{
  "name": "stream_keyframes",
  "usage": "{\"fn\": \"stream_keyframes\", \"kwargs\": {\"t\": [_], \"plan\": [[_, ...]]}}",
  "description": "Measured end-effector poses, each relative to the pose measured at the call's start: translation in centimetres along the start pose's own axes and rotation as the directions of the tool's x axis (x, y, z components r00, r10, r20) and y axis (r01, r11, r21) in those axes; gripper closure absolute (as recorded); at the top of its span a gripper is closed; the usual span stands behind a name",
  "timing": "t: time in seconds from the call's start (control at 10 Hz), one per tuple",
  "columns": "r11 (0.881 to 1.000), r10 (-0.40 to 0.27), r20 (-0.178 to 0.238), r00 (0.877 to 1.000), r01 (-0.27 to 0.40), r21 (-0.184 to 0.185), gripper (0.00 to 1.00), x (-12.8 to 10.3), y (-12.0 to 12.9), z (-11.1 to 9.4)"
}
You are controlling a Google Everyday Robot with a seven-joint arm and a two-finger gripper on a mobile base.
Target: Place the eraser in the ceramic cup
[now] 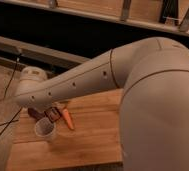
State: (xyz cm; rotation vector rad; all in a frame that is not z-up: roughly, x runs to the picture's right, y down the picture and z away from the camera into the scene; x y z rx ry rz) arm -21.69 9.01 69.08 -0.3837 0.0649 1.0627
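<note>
Cream ceramic cup [46, 131] stands on wooden table [88, 130], rim open, nothing visible inside. Gripper [51, 114] hangs just above it at 1 o'clock of cup; finger state cannot tell. Eraser [52, 114]: dark brown bar, seemingly at gripper, poised close over rim. Orange carrot [67, 119] lies at 2 o'clock of cup, just beside. Dark bowl [36, 112] peeks out at 11 o'clock, under arm. Risk: release off-centre, bar strikes rim, tips out onto table or nudges cup over.
</note>
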Motion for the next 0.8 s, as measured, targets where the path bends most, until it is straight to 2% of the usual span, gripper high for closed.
{"fn": "stream_keyframes", "kwargs": {"t": [0.2,0.3,0.6,0.8], "plan": [[0.999,0.008,0.052,0.999,-0.005,-0.048,1.00,-0.3,0.6,0.6],[0.996,0.030,0.098,0.995,-0.021,-0.092,1.00,-0.5,0.7,1.0],[0.985,0.081,0.154,0.985,-0.056,-0.162,1.00,-0.1,0.3,1.9],[0.978,0.111,0.170,0.979,-0.077,-0.192,1.00,0.2,0.0,2.2]]}}
